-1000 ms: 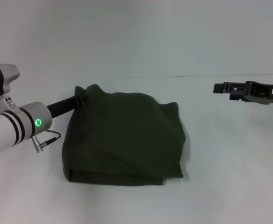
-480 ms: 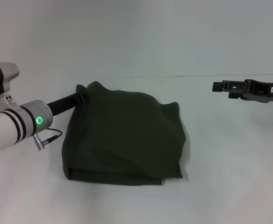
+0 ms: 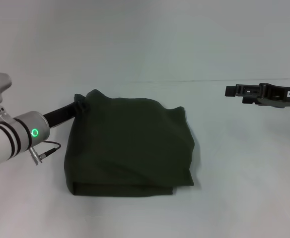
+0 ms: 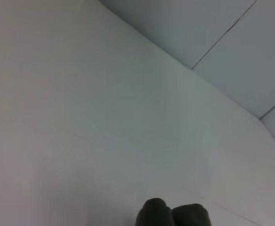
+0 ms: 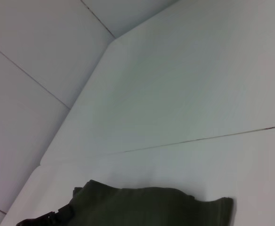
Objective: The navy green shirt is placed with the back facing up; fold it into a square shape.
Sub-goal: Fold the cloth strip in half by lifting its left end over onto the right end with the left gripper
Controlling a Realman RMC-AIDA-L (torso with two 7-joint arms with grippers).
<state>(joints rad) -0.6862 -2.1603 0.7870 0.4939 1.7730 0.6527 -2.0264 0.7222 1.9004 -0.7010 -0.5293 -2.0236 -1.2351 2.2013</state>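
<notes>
On the plain white table (image 3: 244, 188) the shirt (image 3: 130, 146) lies mid-table, already folded near square. My left hand (image 3: 80, 105) sits at its far left corner; it grips the cloth. The right hand (image 3: 232, 91), apart, hovers far right. Next I'd square that corner.

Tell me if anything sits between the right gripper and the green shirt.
Nothing visible does. The right gripper hangs off to the right of the navy green shirt, with only bare white table between them. The left gripper is at the shirt's far-left corner, on the opposite side.
</notes>
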